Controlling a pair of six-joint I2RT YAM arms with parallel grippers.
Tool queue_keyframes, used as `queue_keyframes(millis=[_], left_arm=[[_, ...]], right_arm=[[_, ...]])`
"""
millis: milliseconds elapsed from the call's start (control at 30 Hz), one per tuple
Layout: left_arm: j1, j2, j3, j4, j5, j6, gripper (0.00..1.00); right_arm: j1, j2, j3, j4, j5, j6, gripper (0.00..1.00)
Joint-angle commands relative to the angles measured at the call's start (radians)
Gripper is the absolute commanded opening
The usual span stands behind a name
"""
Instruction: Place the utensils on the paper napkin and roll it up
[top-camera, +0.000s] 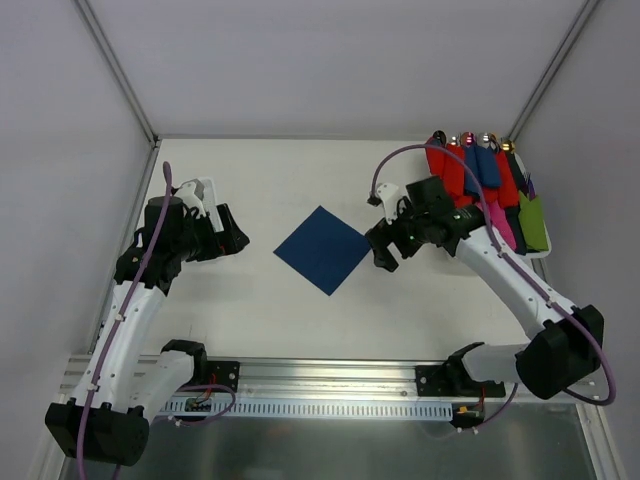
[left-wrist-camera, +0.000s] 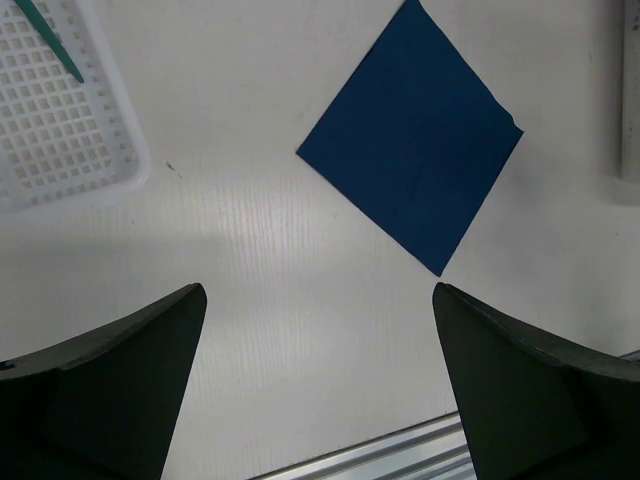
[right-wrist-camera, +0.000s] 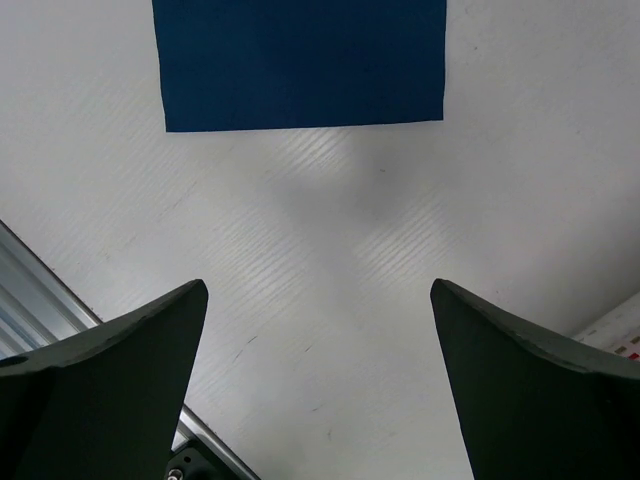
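Lying flat and unrolled near the middle of the white bench (top-camera: 250, 320), turned corner-on like a diamond: the dark navy paper napkin (top-camera: 323, 250). Flanked by both arms, touched by neither. Held off to its left, the left fingers (top-camera: 236, 241), spread wide and gripping nothing, aimed toward the napkin; seen from the left wrist as two dark wedges in the lower corners, bare bench between them and the napkin (left-wrist-camera: 412, 140) beyond, up and to the right. Held to its right, the right fingers (top-camera: 384, 258), likewise spread wide and gripping nothing, nearer the napkin than the left pair; from the right wrist, the napkin (right-wrist-camera: 300, 60) square across the top of the view, apart from both dark tips. Resting in a white mesh basket (left-wrist-camera: 70, 150) at the upper left of the left wrist view: one slim teal utensil (left-wrist-camera: 48, 38), only partly in frame. Packed side by side in a white tray (top-camera: 540, 255) at the far right rear of the bench: red, blue, pink and green rolled bundles (top-camera: 480, 175), shiny tips toward the back wall.
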Motion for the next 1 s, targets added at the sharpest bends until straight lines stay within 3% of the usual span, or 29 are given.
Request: queue_keyframes(millis=[0, 333, 733, 967], left_arm=[[-0.002, -0.018, 0.005, -0.013, -0.014, -0.014, 0.99], [-0.002, -0.084, -0.025, -0.039, -0.126, -0.127, 0.99], [-0.002, -0.155, -0.087, -0.061, -0.150, -0.207, 0.99], [-0.002, -0.161, -0.058, -0.088, -0.212, -0.223, 0.99]], right_arm=[[0.055, 0.055, 0.050, 0.044, 0.047, 0.027, 0.99], [0.270, 0.350, 0.090, 0.215, 0.205, 0.030, 0.99], [0.303, 0.614, 0.202, 0.350, 0.316, 0.036, 0.99], [0.304, 0.735, 0.256, 0.364, 0.374, 0.146, 0.99]])
